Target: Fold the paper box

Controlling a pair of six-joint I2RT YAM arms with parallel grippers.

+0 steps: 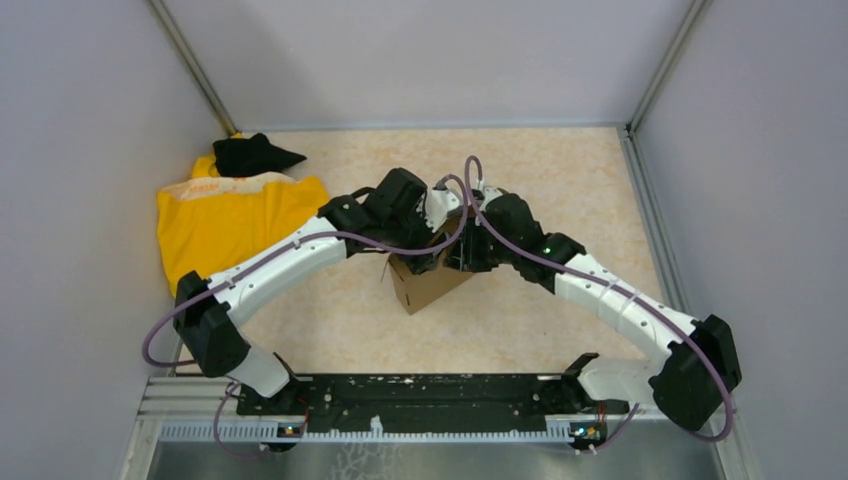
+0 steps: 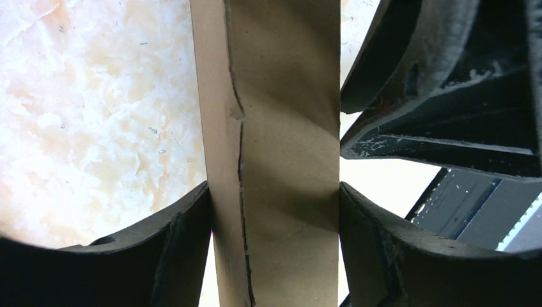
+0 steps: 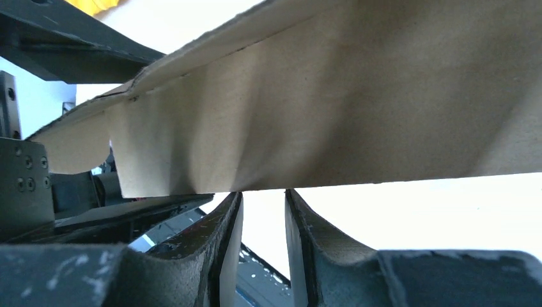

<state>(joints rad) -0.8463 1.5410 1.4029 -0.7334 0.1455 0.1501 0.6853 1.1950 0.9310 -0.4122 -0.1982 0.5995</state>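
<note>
The paper box (image 1: 430,285) is brown corrugated cardboard, partly folded, standing on a corner at the table's middle under both wrists. My left gripper (image 1: 432,255) is closing on it: in the left wrist view a vertical cardboard strip (image 2: 287,96) with a cracked crease fills the gap between my fingers (image 2: 275,192), touching both pads. My right gripper (image 1: 463,250) meets the box from the right. In the right wrist view its fingers (image 3: 263,192) stand a narrow gap apart with nothing between them, tips against the lower edge of a cardboard panel (image 3: 319,109).
A yellow cloth (image 1: 235,215) with a black cloth (image 1: 250,153) on it lies at the back left. Grey walls close in the table on three sides. The right arm's black gripper (image 2: 447,96) sits close beside my left fingers.
</note>
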